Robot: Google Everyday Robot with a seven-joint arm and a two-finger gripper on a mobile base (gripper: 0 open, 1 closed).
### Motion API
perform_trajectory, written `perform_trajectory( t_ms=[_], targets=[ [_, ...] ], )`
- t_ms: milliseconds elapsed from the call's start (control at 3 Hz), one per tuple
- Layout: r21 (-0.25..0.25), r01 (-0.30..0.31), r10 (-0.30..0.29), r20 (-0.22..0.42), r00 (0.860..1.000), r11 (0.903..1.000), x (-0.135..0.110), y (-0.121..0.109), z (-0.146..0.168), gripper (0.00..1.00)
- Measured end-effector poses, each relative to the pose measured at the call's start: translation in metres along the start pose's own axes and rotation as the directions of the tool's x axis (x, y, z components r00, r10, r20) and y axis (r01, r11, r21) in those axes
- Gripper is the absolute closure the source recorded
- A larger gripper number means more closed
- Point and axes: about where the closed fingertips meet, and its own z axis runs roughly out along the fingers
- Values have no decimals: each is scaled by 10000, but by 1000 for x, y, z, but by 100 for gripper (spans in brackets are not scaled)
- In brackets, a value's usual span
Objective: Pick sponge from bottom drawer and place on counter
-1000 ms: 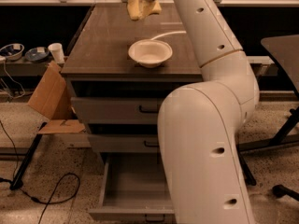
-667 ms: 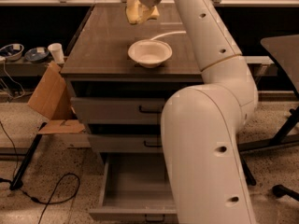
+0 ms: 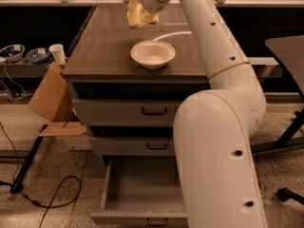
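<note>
**Sponge coming down toward the bench**

Sits a little lower and a little more to the near side than one second ago: gripper with the sponge, over the far part of the bench. Means, by judgement, that the lifting part is finished and only the placing remains. Leaves the bottom drawer pulled out, far below the gripper and nearer to the camera, with no sponge inside.

Closes on the sponge, opened only as wide as the soft yellow piece between the jaws. Touches nothing else. Keeps the sponge hanging under the gripper, seemingly not yet in contact with the bench surface, though hard to say for sure from this angle. Shows a white bowl on the bench, near the gripper on the camera side, apart from the sponge. Needs probably only a short way down and then a release, away from the bowl.
</note>
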Motion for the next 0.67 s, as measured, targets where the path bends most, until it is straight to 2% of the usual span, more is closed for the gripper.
perform_trajectory(
  t_ms=[333, 667],
  targets=[
    [158, -64, 62, 105, 9999, 9999, -1, 1, 2, 82],
    [145, -144, 142, 102, 9998, 9998, -1, 4, 4, 58]
  ],
)
